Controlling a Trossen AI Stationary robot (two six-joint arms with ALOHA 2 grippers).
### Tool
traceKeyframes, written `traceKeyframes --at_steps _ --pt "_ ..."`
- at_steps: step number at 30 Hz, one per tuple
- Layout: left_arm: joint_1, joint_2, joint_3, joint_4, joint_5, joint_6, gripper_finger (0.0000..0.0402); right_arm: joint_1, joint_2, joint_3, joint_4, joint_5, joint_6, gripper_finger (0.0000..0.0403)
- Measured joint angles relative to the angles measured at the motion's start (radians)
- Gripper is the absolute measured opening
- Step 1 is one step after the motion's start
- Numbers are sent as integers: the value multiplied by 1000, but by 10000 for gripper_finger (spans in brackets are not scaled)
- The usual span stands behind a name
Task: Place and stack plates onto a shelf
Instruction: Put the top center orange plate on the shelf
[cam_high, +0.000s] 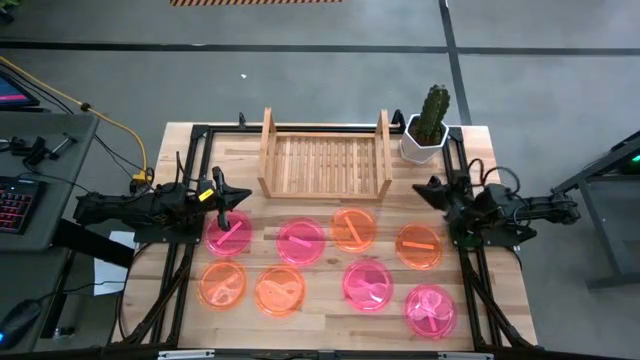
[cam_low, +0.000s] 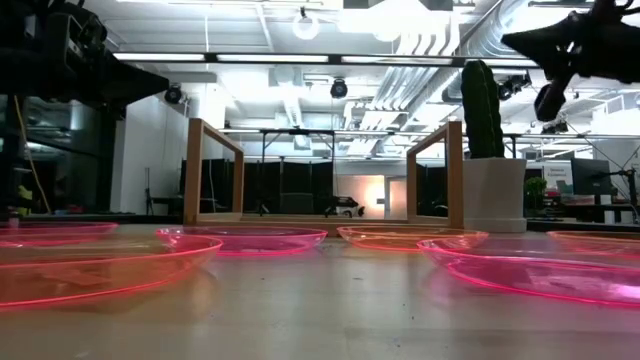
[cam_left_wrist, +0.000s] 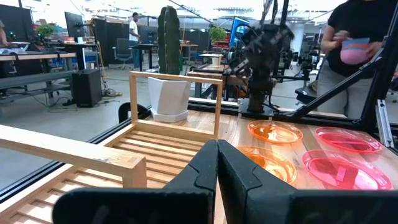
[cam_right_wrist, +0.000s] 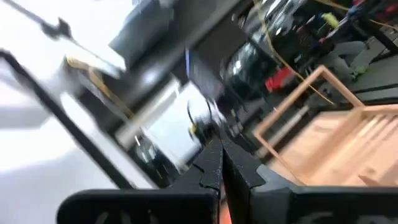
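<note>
Nearest the front edge of the table (cam_high: 330, 325) lies a row of 4 plates: an orange plate at the left (cam_high: 222, 284), another orange one beside it (cam_high: 279, 291), then a pink plate (cam_high: 368, 284) and, nearest of all at the right, a second pink plate (cam_high: 431, 309). Behind them sits a second row of 4: a pink plate at far left (cam_high: 231, 232), a pink one next to it (cam_high: 301, 241), then 2 orange plates (cam_high: 354, 229) and (cam_high: 418, 246). All 8 lie singly, flat on the wood, none overlapping.

The left gripper (cam_high: 235, 194) hangs at the left side, above the far edge of the leftmost pink plate, its fingers clenched together on nothing. The right gripper (cam_high: 432, 187) is moving at the right side, near the orange plate at that end, likewise clamped tight and empty.

Farther back stands the shelf (cam_high: 325, 160), its slatted base bare between the 2 side boards. A white cactus pot (cam_high: 424, 140) sits just to its right.

By my reading the task has not begun: no plate is on the shelf, nothing is stacked, and all 8 remain to be carried.
</note>
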Motion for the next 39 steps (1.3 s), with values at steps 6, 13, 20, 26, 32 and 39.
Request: traceKeyframes --at_steps 6,13,20,26,32,39 --pt "0 0 0 0 0 0 3 8 16 0 128 34 228 0" --pt "0 0 0 0 0 0 3 129 301 152 246 12 183 1" --pt "0 0 0 0 0 0 3 223 768 541 -284 56 218 1" --pt "0 0 0 0 0 0 3 233 1087 766 -819 -36 561 5" --pt "0 0 0 0 0 0 3 225 1303 782 -840 -266 731 86" --pt "0 0 0 0 0 0 3 136 1417 749 -844 -258 812 200"
